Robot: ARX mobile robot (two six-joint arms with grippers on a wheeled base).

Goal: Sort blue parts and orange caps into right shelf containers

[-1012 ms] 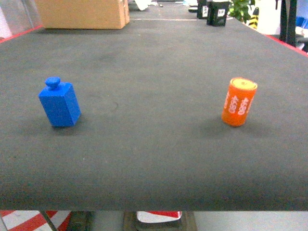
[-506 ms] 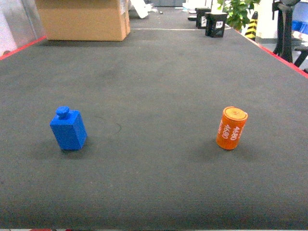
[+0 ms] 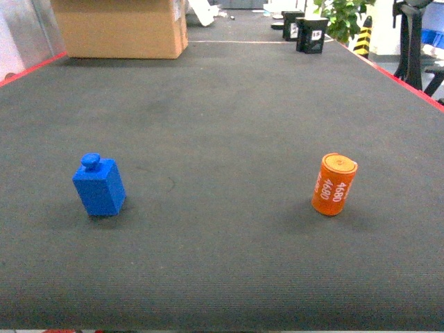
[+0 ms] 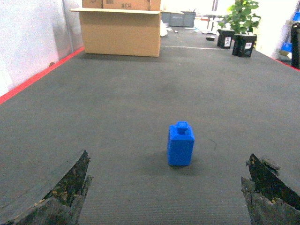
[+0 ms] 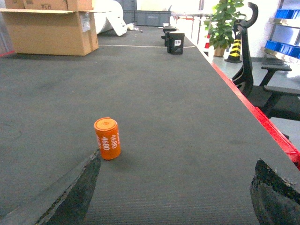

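Ahead of spread left gripper (image 4: 164, 197) blue part (image 4: 180, 144), orange cap (image 5: 107, 138) beside spread right gripper (image 5: 176, 197)

Lighting: bright, even and diffuse from overhead; the dark worktop (image 3: 229, 104) shows no glare, and only soft faint shadows sit at the bases of the blue part (image 3: 99, 186) and the orange cap (image 3: 334, 184). Far background by the plant (image 5: 224, 21) is overexposed to near white. Quality: mid-field sharp, slight grain; wrist-view fingers (image 4: 61, 197) at the lower corners are dark and blurred.
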